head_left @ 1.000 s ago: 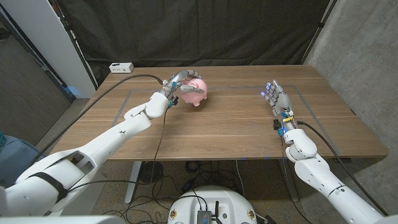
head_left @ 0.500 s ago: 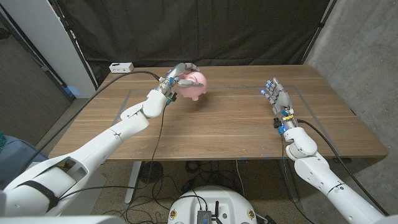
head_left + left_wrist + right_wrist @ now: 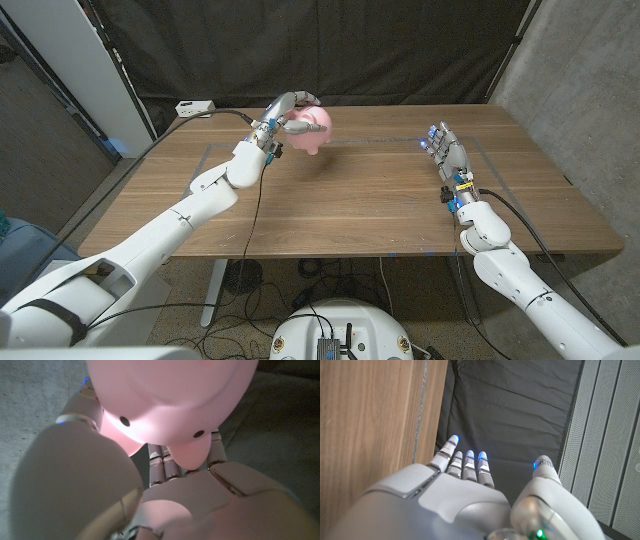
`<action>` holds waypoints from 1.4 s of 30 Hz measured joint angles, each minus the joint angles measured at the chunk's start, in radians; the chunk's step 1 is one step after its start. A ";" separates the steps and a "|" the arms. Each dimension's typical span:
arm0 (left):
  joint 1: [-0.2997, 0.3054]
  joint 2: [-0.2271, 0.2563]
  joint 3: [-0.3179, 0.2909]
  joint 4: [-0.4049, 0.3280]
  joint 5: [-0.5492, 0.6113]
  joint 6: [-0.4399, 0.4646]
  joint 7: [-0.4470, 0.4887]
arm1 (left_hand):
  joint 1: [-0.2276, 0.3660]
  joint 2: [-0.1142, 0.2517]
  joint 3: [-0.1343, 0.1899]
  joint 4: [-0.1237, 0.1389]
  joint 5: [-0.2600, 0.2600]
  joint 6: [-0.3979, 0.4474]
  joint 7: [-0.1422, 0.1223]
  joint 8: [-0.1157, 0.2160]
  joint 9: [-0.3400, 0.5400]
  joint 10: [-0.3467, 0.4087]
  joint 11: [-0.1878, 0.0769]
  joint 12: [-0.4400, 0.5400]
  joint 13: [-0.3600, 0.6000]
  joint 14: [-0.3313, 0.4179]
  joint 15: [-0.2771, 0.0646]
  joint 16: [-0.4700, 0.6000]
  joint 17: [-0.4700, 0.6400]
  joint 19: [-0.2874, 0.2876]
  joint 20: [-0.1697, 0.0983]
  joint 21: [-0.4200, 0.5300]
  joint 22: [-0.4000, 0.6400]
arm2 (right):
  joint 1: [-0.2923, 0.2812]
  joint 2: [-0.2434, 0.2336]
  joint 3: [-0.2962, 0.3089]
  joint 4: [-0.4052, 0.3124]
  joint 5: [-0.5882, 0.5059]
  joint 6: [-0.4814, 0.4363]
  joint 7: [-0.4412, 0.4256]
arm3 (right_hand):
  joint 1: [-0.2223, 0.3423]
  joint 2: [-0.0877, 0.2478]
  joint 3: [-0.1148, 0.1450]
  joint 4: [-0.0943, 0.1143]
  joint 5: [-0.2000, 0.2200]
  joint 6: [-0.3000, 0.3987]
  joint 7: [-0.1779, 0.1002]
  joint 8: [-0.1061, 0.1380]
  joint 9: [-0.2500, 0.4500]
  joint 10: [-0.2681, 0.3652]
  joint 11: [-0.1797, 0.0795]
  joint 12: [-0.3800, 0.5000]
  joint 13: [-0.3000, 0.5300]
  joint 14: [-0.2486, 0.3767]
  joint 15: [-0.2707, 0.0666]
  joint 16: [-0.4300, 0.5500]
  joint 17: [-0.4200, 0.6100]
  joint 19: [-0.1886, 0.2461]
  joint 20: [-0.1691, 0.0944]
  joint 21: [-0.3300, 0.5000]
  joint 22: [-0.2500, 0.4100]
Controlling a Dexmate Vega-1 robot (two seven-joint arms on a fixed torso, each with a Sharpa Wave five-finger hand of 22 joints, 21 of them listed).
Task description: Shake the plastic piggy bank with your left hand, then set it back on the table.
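left robot hand [image 3: 283,112]: grasping pink piggy bank [image 3: 310,130], fingers wrapped over its top
piggy bank: lifted off desk [image 3: 350,200], higher and further back than a second ago
change: bank rose from desk surface into air
meaning: likely pickup done, shake starting; set-down still pending
right robot hand [image 3: 446,155]: released, fingers apart, holds nothing, at right side of desk

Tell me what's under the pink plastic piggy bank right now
Bare wooden table: the pink plastic piggy bank is lifted clear, gripped by the left hand. Fingers cover part of its far side.
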 measured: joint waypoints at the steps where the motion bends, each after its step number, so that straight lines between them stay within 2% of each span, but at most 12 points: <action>1: 0.000 0.000 0.000 0.000 0.000 0.000 0.002 | 0.000 0.000 0.000 0.000 0.000 0.000 0.000 0.000 0.000 0.000 0.000 0.000 0.003 0.000 0.000 0.000 0.000 0.000 0.000 0.000 0.000 | 0.000 0.000 0.000 0.001 0.000 0.000 0.000 | 0.000 0.000 0.000 0.000 0.000 0.000 0.000 0.000 0.000 0.000 0.000 0.000 0.000 0.000 0.000 0.000 0.000 0.000 0.000 0.000 0.000; 8: 0.050 0.008 -0.046 -0.050 -0.011 0.001 0.038 | 0.000 0.000 0.002 0.002 0.000 0.005 -0.006 0.000 0.000 0.000 0.000 0.000 0.007 0.004 -0.004 -0.001 0.001 0.000 0.000 0.000 0.000 | 0.009 0.003 0.000 0.013 0.005 0.003 0.011 | 0.000 0.000 0.000 0.000 0.000 0.000 0.000 0.000 0.000 0.000 0.000 0.000 0.000 0.000 0.000 0.000 0.000 0.007 0.000 0.000 0.000; 14: 0.108 0.025 -0.109 -0.104 -0.051 -0.022 0.079 | -0.004 0.028 0.006 0.007 -0.001 0.005 -0.006 0.000 0.000 0.000 0.000 -0.005 0.013 -0.004 0.004 -0.008 0.001 -0.004 -0.007 -0.002 0.000 | 0.023 0.006 -0.004 0.030 0.010 0.004 0.026 | 0.000 0.000 0.000 0.000 0.000 0.000 0.000 0.000 0.000 0.000 0.000 0.000 0.000 0.000 0.000 0.000 0.000 0.007 0.000 0.000 0.000; 20: 0.205 0.037 -0.220 -0.176 -0.107 -0.067 0.142 | -0.004 0.028 0.006 0.007 0.004 0.006 -0.006 0.000 0.000 0.004 -0.004 -0.005 0.013 -0.002 0.003 -0.008 0.000 -0.004 -0.007 -0.003 0.000 | 0.038 0.011 -0.011 0.048 0.019 0.005 0.046 | 0.000 0.000 0.000 0.000 0.000 0.000 0.000 0.000 0.000 0.000 0.000 0.000 0.000 0.000 0.000 0.000 0.000 0.007 0.000 0.000 0.000; 27: 0.306 0.027 -0.340 -0.227 -0.157 -0.136 0.211 | -0.005 0.035 0.006 0.007 0.004 0.009 -0.009 0.000 -0.003 0.004 -0.004 -0.010 0.018 0.000 0.000 -0.014 0.000 -0.003 -0.007 -0.003 -0.001 | 0.060 0.017 -0.023 0.071 0.026 0.005 0.067 | 0.000 0.000 0.000 0.000 0.000 0.004 0.004 0.000 0.000 0.000 0.000 0.000 0.000 0.000 0.000 0.000 0.000 0.007 0.000 0.000 0.000; 30: 0.368 0.001 -0.419 -0.241 -0.205 -0.214 0.244 | -0.003 0.037 0.006 0.007 0.004 0.009 -0.009 0.000 -0.003 0.003 -0.004 -0.010 0.018 0.004 -0.003 -0.015 0.000 -0.006 -0.009 -0.005 -0.002 | 0.066 0.018 -0.027 0.076 0.027 0.002 0.073 | 0.000 0.000 0.000 0.000 0.000 0.004 0.004 0.000 0.000 0.000 0.000 0.000 0.000 0.000 0.000 0.000 0.000 0.007 0.000 0.000 0.000; 32: 0.392 -0.013 -0.449 -0.242 -0.208 -0.218 0.245 | -0.003 0.037 0.006 0.007 0.004 0.009 -0.009 -0.001 -0.003 0.000 -0.008 -0.010 0.022 0.005 -0.005 -0.015 -0.001 -0.009 -0.012 -0.005 -0.003 | 0.067 0.018 -0.028 0.076 0.027 -0.001 0.075 | 0.000 0.000 0.000 0.000 0.000 0.004 0.004 0.000 0.000 0.000 0.000 0.000 0.000 0.000 0.000 0.000 0.000 0.007 0.000 0.000 0.000; 33: 0.407 -0.026 -0.472 -0.242 -0.248 -0.277 0.259 | -0.003 0.037 0.006 0.007 0.004 0.009 -0.009 -0.006 -0.003 0.000 -0.008 -0.010 0.022 0.005 -0.005 -0.015 -0.001 -0.009 -0.012 -0.005 -0.003 | 0.071 0.018 -0.031 0.078 0.027 -0.004 0.076 | 0.000 0.000 0.000 0.000 0.000 0.004 0.004 0.000 0.000 0.000 0.000 0.000 0.000 0.000 0.000 0.000 0.000 0.007 0.000 0.000 0.000; 35: 0.438 -0.055 -0.515 -0.236 -0.281 -0.324 0.264 | -0.008 0.043 0.006 0.007 0.004 0.009 -0.009 -0.008 -0.003 0.000 -0.008 -0.010 0.022 0.005 -0.005 -0.015 -0.001 -0.009 -0.012 -0.005 -0.003 | 0.073 0.018 -0.034 0.078 0.028 -0.010 0.077 | 0.000 0.000 0.000 0.000 0.000 0.004 0.004 0.000 0.000 0.000 0.000 0.000 0.000 0.000 0.000 0.000 0.000 0.007 0.000 0.000 0.000; 36: 0.445 -0.062 -0.525 -0.233 -0.281 -0.324 0.264 | -0.008 0.043 0.006 0.007 0.004 0.009 -0.009 -0.008 -0.003 0.000 -0.008 -0.010 0.022 0.005 -0.005 -0.015 -0.001 -0.009 -0.012 -0.005 -0.003 | 0.073 0.018 -0.034 0.078 0.027 -0.012 0.077 | 0.000 0.000 0.000 0.000 0.000 0.004 0.004 0.000 0.000 0.000 0.000 0.000 0.000 0.000 0.000 0.000 0.000 0.007 0.000 0.000 0.000; 38: 0.472 -0.096 -0.563 -0.218 -0.345 -0.398 0.264 | -0.008 0.043 0.006 0.007 0.004 0.008 -0.009 -0.008 -0.003 -0.001 -0.008 -0.016 0.023 0.002 -0.009 -0.015 -0.001 -0.009 -0.012 -0.005 -0.004 | 0.075 0.016 -0.037 0.078 0.028 -0.019 0.077 | 0.000 0.000 0.000 0.000 0.000 0.004 0.004 0.000 0.000 0.000 0.000 0.000 0.000 0.000 0.000 0.000 0.000 0.007 0.000 0.000 0.000; 42: 0.503 -0.148 -0.611 -0.193 -0.426 -0.472 0.253 | -0.011 0.046 0.006 0.007 0.004 0.005 -0.013 -0.008 -0.008 -0.004 -0.011 -0.016 0.023 0.002 -0.009 -0.015 -0.001 -0.011 -0.014 -0.005 -0.005 | 0.075 0.011 -0.041 0.068 0.027 -0.031 0.074 | 0.000 0.000 0.000 0.000 0.000 0.004 0.004 0.000 0.000 0.000 0.000 0.000 0.000 0.000 0.000 0.000 0.000 0.007 0.000 0.000 0.000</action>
